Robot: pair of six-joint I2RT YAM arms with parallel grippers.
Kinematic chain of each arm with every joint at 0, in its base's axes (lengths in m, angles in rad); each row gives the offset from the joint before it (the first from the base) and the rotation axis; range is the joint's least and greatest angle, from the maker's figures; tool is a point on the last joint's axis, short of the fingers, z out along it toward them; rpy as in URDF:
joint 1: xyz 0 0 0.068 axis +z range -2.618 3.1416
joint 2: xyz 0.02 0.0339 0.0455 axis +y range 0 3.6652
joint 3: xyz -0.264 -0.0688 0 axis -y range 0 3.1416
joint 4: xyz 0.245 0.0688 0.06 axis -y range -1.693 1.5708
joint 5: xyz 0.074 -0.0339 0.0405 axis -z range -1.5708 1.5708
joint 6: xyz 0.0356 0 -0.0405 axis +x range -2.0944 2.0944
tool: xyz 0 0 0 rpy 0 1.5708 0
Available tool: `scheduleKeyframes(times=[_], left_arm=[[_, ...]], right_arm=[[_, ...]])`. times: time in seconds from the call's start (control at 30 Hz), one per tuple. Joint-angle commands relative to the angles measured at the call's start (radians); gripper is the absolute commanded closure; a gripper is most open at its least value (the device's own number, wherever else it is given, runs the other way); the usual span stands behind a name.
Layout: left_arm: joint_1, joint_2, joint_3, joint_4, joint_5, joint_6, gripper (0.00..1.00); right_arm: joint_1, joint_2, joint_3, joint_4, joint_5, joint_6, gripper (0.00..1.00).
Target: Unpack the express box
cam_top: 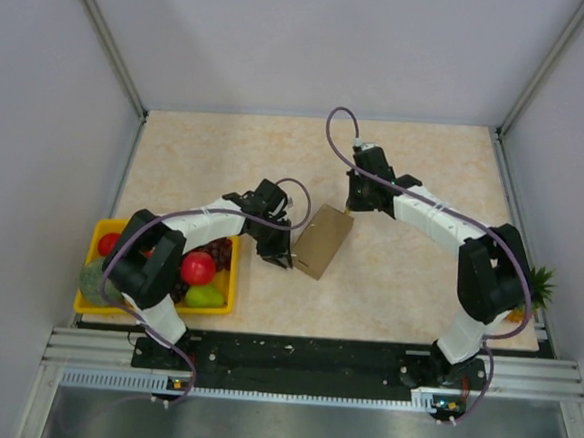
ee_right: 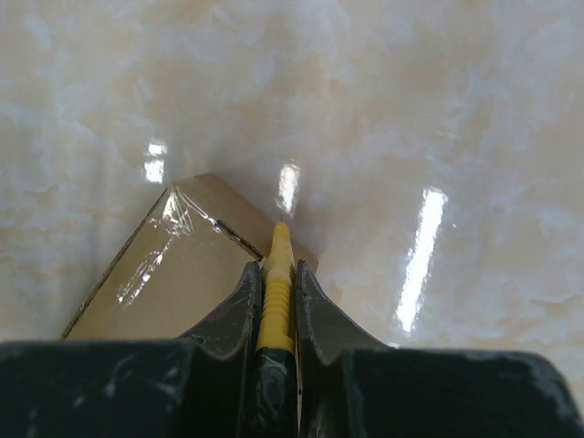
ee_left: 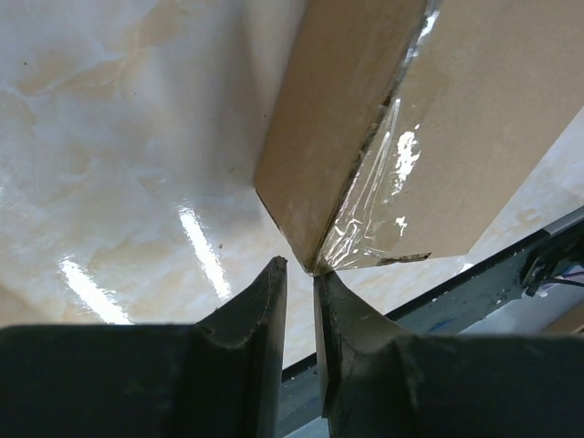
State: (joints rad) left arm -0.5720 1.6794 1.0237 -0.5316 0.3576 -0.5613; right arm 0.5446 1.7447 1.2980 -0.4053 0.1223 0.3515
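The left tool [ee_left: 301, 272] has its two fingers drawn almost together, with only a narrow slit between the tips. The near corner of the express box [cam_top: 323, 241] meets that slit. Whether the tips are actually pinching the cardboard or the tape there cannot be told. Clear tape [ee_left: 383, 182] runs shiny and wrinkled along the box edge leading away from this corner.

The right tool [ee_right: 276, 267] is pressed shut on a yellow rod [ee_right: 278, 245], ribbed along its shaft. The rod sticks out past the fingertips, and its pointed end lies over the far corner of the box, where more wrinkled tape shows.

The box lies flat and closed on the table [cam_top: 416, 168], near the middle. It is turned diagonally, with the left tool at its lower left end and the right tool at its upper right corner.

Just left of the box, under the left arm, sits a yellow tray [cam_top: 231, 285]. It holds a red apple [cam_top: 197, 268], a green pear [cam_top: 204, 296] and dark grapes [cam_top: 219, 252]. At the table's right edge, behind the right arm, a spiky green leaf tuft [cam_top: 540, 284] shows.
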Motion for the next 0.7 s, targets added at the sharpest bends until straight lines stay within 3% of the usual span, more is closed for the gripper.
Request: scheduleKeyframes(times=[0.0,0.3,0.67], left_arm=[[0.020,0.031,0.065,0.082,-0.008,-0.058,0.78],[0.107,0.120,0.214,0.085,0.038,-0.094,0.77],[0.113,0.331,0.463,0.183,0.184,-0.072,0.73]], right_arm=[[-0.002,-0.138,-0.061,-0.007,-0.069,0.033,1.00],[0.026,-0.353,-0.212,-0.089,-0.081,0.098,1.00],[0.118,-0.517,-0.388,-0.105,-0.059,0.173,1.00]])
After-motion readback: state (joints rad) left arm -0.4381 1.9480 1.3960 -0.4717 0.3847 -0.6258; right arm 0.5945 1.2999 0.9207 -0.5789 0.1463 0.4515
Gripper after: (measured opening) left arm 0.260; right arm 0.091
